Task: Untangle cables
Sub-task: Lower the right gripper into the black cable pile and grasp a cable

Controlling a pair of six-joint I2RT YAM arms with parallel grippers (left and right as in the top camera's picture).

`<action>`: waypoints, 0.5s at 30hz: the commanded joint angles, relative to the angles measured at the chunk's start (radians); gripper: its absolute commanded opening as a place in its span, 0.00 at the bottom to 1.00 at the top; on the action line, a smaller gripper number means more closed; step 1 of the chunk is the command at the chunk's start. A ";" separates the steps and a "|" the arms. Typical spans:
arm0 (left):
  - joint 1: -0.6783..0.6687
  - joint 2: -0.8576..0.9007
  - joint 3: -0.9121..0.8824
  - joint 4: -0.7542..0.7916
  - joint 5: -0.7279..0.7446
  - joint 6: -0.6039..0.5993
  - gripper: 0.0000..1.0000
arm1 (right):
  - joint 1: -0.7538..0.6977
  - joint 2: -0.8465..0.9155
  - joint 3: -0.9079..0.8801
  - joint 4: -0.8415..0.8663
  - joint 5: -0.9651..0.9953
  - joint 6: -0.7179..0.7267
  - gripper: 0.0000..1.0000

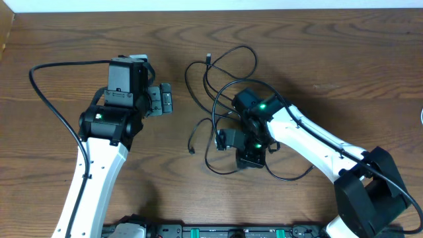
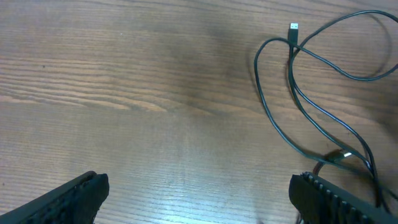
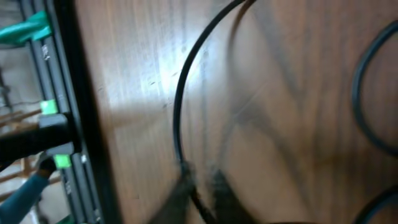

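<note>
Black cables (image 1: 215,109) lie looped together mid-table (image 1: 317,46). Left gripper (image 1: 165,99) sits beside them, jaws spread wide and empty. Right gripper (image 3: 200,186) is low among the loops, its jaws nearly shut.

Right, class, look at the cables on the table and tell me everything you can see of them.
The cables are thin black cords, rubbery-looking, lying slack in overlapping loops on the wooden table, near its middle. One free end, at the far side of the tangle, carries a small pale plug. The loops cross one another several times, so they are not yet separated. The right arm sits over the near part of the tangle. One strand runs to the right gripper, where it is gripped.
</note>
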 commanded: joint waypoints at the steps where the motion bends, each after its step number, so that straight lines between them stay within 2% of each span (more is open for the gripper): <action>1: 0.003 0.005 0.012 -0.003 0.005 0.017 0.98 | 0.003 0.009 -0.002 0.033 -0.002 0.040 0.01; 12: 0.003 0.005 0.012 -0.003 0.005 0.017 0.98 | 0.003 0.008 0.013 0.043 0.095 0.056 0.01; 13: 0.003 0.005 0.012 -0.003 0.005 0.017 0.97 | 0.003 0.008 0.013 0.041 0.122 0.048 0.05; 14: 0.003 0.005 0.012 -0.003 0.005 0.017 0.97 | 0.003 0.008 0.013 0.040 0.156 0.049 0.18; 15: 0.003 0.005 0.012 -0.003 0.005 0.017 0.97 | 0.003 0.008 0.013 0.040 0.189 0.050 0.22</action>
